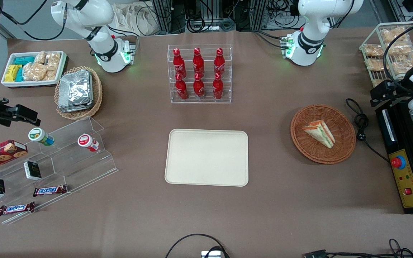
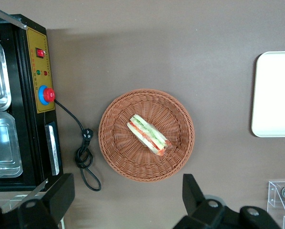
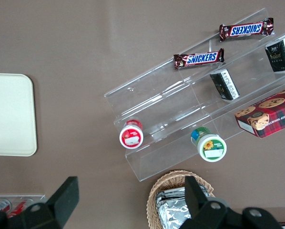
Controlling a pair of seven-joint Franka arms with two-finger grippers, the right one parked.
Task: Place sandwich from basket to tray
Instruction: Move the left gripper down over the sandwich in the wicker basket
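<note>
The sandwich [image 1: 319, 132], a white-bread wedge with orange and green filling, lies in the round reddish-brown wicker basket [image 1: 344, 123]. The cream tray [image 1: 206, 157] lies flat at mid-table, toward the parked arm's end from the basket. My left gripper [image 1: 385, 94] hangs high above the table beside the basket, toward the working arm's end, over the black machine's edge. In the left wrist view the gripper [image 2: 128, 200] is open wide and holds nothing, with the sandwich [image 2: 148, 134], the basket [image 2: 116, 143] and a part of the tray [image 2: 276, 95] below it.
A black machine with a red button [image 1: 403, 165] and a coiled black cable [image 1: 360, 122] lie close to the basket. A clear rack of red bottles [image 1: 199, 75] stands farther from the front camera than the tray. A wire rack of snack packs [image 1: 393, 50] is near the working arm.
</note>
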